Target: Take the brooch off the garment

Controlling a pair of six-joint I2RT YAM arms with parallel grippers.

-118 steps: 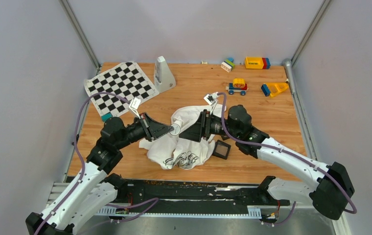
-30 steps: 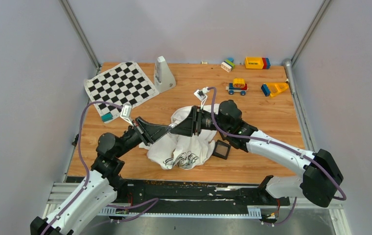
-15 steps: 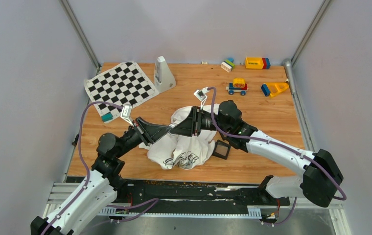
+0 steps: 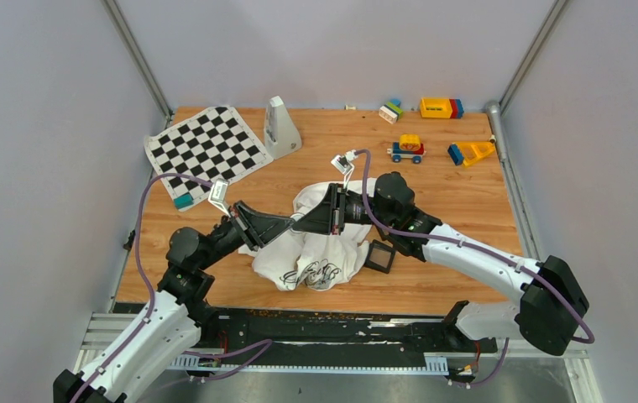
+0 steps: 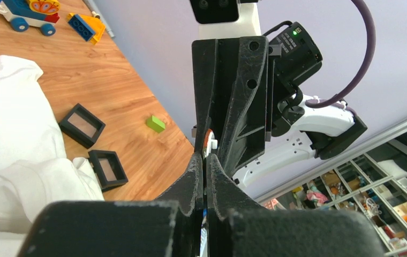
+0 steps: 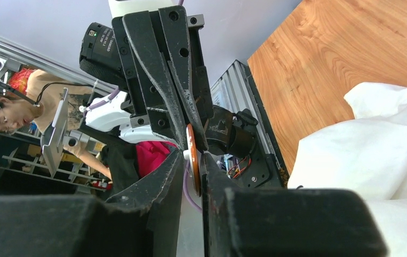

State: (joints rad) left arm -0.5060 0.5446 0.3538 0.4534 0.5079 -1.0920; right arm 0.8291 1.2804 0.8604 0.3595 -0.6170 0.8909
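The white garment (image 4: 316, 260) lies crumpled at the middle of the table; it also shows in the left wrist view (image 5: 8, 123) and the right wrist view (image 6: 367, 155). My left gripper (image 4: 289, 222) and right gripper (image 4: 302, 225) meet tip to tip high above its left part. The brooch (image 6: 191, 150), an orange disc with a white back, is seen edge-on between the right gripper's (image 6: 191, 160) narrowly set jaws. The left gripper (image 5: 204, 160) is shut, its tips on the brooch's (image 5: 208, 142) edge. In the top view the brooch is partly hidden by the fingers.
A checkered mat (image 4: 206, 147) and a white wedge-shaped object (image 4: 280, 126) are at the back left. Toy cars and blocks (image 4: 405, 149) sit at the back right. A black square box (image 4: 379, 256) lies by the garment's right edge; a second box (image 5: 106, 167) and a green block (image 5: 156, 123) lie nearby.
Since 3.9 s ago the right gripper has moved left to meet the left gripper's tips, and the white disc then visible there is partly covered. Over the last second nothing visibly moved.
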